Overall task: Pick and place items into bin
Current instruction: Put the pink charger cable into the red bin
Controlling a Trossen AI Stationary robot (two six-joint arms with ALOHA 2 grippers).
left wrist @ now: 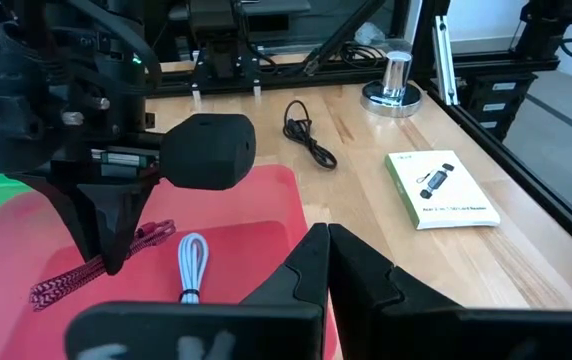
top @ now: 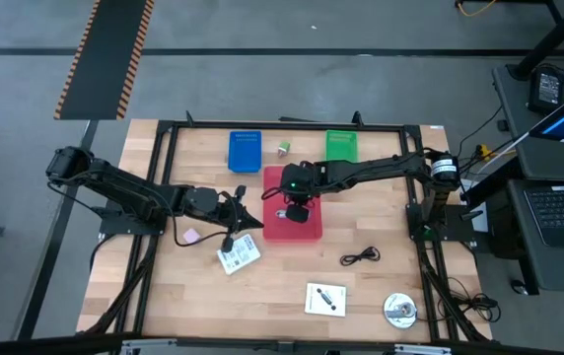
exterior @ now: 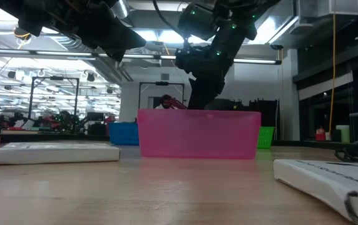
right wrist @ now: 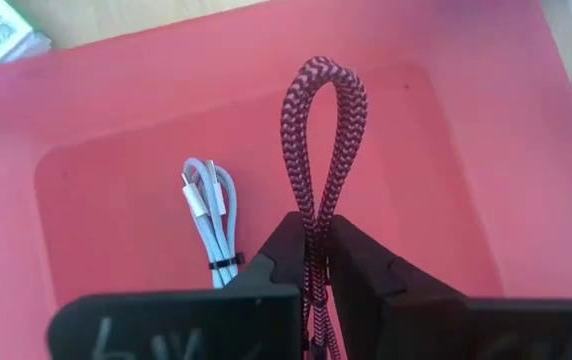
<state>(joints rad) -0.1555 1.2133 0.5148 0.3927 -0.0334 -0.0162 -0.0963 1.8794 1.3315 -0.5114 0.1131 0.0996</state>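
A red bin (top: 307,231) stands mid-table, with a light blue-white coiled cable (right wrist: 211,215) lying on its floor. My right gripper (right wrist: 316,245) reaches down over the bin and is shut on a reddish braided cable (right wrist: 323,130). My left gripper (top: 238,219) waits shut just left of the bin and holds nothing. On the table lie a black cable (top: 361,257), a white card (top: 325,298), a silver disc (top: 399,311), a white-green packet (top: 240,254) and a pink block (top: 191,237). My right gripper pinches the folded reddish cable between its two fingers, its doubled strands (right wrist: 318,225) running along them. The fingers slant down from above toward the red bin. The loop end (right wrist: 324,75) sticks out past the fingertips, and the cable is held up at about the height of the bin's rim.
A blue tray (top: 245,150) and a green tray (top: 340,145) stand at the far edge, with a small object (top: 283,148) between them. A black frame runs round the table. Bare wood lies near the front, left of the card.
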